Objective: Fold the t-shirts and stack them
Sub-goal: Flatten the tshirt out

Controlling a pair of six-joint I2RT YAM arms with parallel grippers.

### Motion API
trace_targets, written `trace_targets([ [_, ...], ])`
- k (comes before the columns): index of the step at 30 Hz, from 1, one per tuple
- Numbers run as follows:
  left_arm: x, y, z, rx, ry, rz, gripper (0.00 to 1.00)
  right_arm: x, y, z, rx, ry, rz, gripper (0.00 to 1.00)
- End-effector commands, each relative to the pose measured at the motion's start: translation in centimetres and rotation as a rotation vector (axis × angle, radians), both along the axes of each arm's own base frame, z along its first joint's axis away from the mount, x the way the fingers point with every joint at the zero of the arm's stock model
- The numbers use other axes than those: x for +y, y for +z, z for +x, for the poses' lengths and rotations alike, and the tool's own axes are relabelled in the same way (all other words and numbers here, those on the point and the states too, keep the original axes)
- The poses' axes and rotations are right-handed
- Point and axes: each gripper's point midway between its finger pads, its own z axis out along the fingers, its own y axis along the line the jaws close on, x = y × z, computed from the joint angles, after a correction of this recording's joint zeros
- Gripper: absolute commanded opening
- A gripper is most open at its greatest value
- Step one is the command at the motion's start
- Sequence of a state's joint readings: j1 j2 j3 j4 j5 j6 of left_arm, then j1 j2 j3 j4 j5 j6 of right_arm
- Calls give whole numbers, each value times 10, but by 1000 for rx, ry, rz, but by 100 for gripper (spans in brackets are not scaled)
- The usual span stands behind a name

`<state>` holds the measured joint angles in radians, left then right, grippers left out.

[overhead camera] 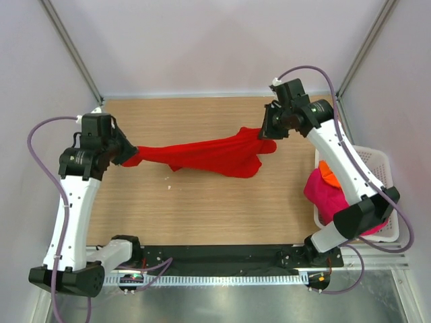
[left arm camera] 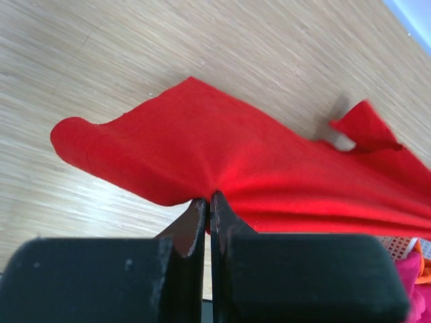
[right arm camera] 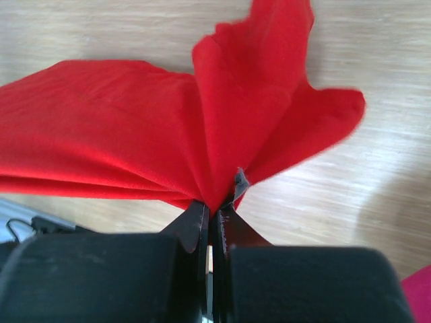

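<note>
The bright red t-shirt (overhead camera: 209, 153) hangs stretched between my two grippers above the wooden table. My left gripper (overhead camera: 124, 156) is shut on its left end; in the left wrist view the jaws (left arm camera: 210, 199) pinch the red cloth (left arm camera: 222, 155). My right gripper (overhead camera: 267, 128) is shut on its right end; in the right wrist view the jaws (right arm camera: 217, 205) pinch bunched red cloth (right arm camera: 135, 134) with a small grey tag beside them. The magenta-pink t-shirt (overhead camera: 326, 195) and the orange t-shirt (overhead camera: 328, 173) lie in the basket at the right.
A white lattice basket (overhead camera: 377, 161) stands at the table's right edge, partly under my right arm. The wooden table (overhead camera: 202, 208) lies below the shirt. A small white speck (overhead camera: 169, 187) lies on the wood.
</note>
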<state>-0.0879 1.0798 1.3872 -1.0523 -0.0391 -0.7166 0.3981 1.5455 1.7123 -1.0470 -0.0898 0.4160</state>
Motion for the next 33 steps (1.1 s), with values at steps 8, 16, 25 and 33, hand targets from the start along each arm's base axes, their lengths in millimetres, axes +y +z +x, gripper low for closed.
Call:
trace_targets([
  [8, 21, -45, -67, 95, 105, 38, 0, 31, -27, -84, 135, 223, 105, 1],
  [16, 27, -67, -87, 164, 152, 48, 59, 97, -80, -183, 444, 502, 160, 15],
  [25, -5, -62, -12, 154, -8, -16, 61, 26, -128, -149, 364, 127, 10, 62],
  [33, -19, -110, 65, 303, -99, 33, 59, -31, -145, -75, 358, -224, -18, 78],
])
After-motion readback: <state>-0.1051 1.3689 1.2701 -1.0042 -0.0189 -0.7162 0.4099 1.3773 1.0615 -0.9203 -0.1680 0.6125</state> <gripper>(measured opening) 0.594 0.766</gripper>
